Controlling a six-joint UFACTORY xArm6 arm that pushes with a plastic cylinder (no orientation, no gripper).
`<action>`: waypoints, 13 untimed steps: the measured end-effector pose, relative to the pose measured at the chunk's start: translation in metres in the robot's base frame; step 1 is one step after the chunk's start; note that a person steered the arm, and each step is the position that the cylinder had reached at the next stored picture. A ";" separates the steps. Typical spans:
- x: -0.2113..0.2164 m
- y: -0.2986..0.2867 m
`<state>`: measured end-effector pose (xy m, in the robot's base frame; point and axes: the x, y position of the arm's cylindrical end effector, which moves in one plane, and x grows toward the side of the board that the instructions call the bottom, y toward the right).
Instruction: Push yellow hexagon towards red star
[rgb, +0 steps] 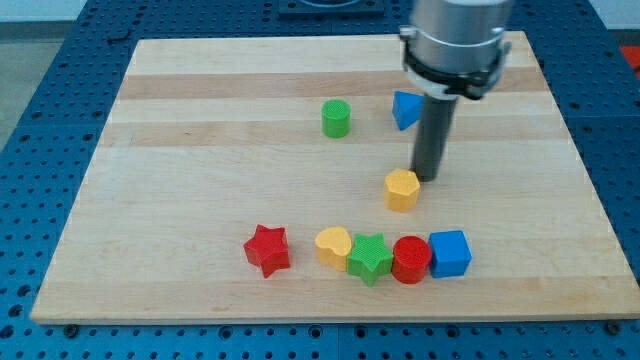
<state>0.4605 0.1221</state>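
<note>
Nearest the camera, the red star (267, 249) sits down-left of the yellow hexagon (402, 189). Just up-right of that hexagon, touching or nearly so, stands my tip (428, 178), a bare rod holding nothing, so pushing down-left suits.

Eight blocks (402, 189), one board (200, 130).

No text, label, brand, number or sign is showing anywhere that can be read: the blocks, the rod and the counter (200, 150) are all appearing plain and unmarked.
</note>
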 end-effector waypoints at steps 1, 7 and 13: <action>0.010 0.008; 0.024 -0.073; 0.049 -0.210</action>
<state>0.5095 -0.0882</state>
